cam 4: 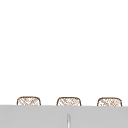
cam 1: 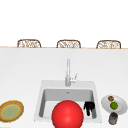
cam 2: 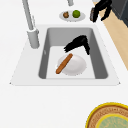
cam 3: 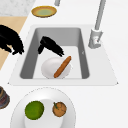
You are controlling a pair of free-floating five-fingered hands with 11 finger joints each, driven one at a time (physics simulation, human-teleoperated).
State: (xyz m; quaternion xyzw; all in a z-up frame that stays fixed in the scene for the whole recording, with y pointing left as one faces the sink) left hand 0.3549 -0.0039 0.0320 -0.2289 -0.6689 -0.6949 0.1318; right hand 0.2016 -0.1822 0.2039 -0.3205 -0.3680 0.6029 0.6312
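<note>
1 white plate (cam 2: 77,67) lies mid-frame in the sink (cam 2: 100,58), an orange stick (cam 2: 64,63) across it. It is probably brittle and slick, so I'd take its rim. My hand (cam 2: 77,43) hovers beside it, fingers drooping loose and empty. My other hand (cam 2: 100,10) hangs at upper right.

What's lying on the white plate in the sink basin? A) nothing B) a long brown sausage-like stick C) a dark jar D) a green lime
B: in the left side view a long brown stick lies across the white plate on the sink floor, with a hand just above it.
</note>
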